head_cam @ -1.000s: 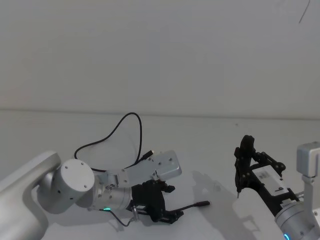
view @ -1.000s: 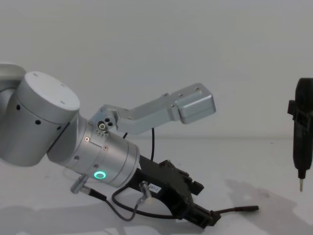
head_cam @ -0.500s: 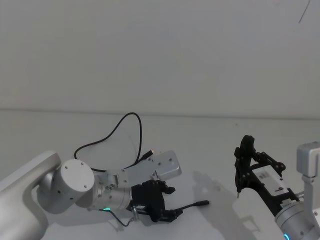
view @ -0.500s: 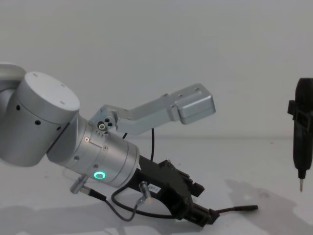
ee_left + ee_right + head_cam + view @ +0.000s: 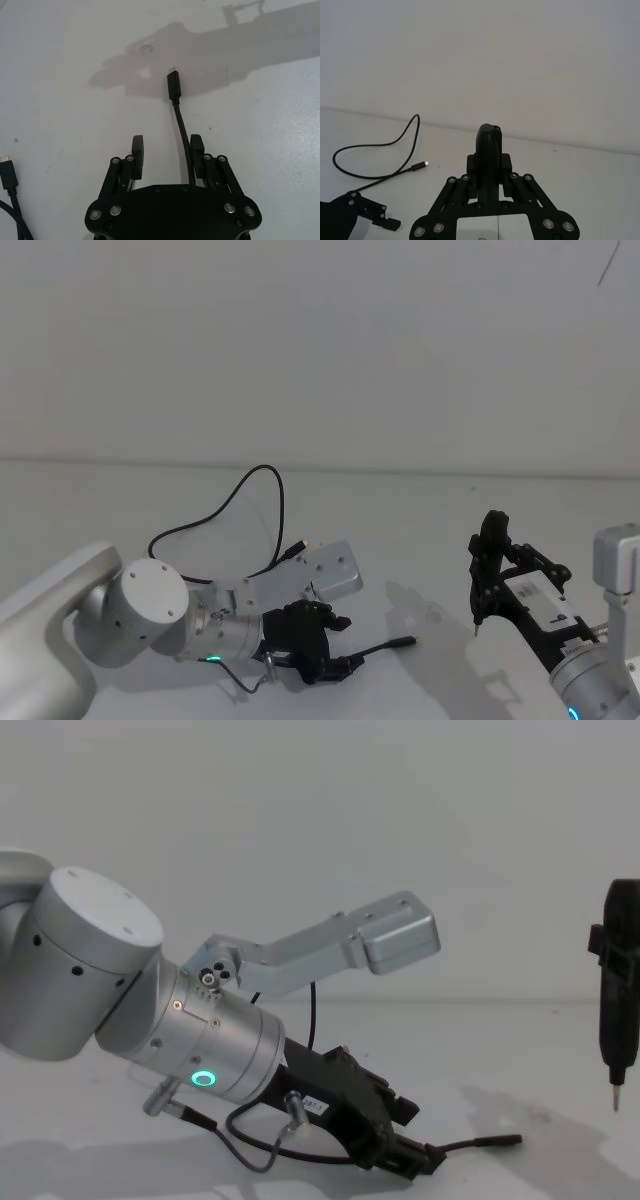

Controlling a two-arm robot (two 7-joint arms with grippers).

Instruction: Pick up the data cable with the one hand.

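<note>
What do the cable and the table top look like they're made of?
Cable, running between the open fingers of the left gripper: black cord, probably rubber or soft plastic, matte, bending in loose curves; its plug looks like stiff moulded plastic. Table: smooth white, matte, showing soft shadows; laminate or painted, unclear.

Robotics lab / test bench, by the look of it. Plain white tabletop (image 5: 420, 540), matte, a few specks. Blank white wall (image 5: 320, 340) behind at 12 o'clock, straight seam where the two meet. Silver robot arm (image 5: 95, 970) at 9 o'clock w/ green ring light (image 5: 205, 1077); second arm (image 5: 595, 685) at 3 o'clock. Lone black data cable (image 5: 262, 468) looped on the surface, approx centre. Even lighting, soft grey shadows on the white.
</note>
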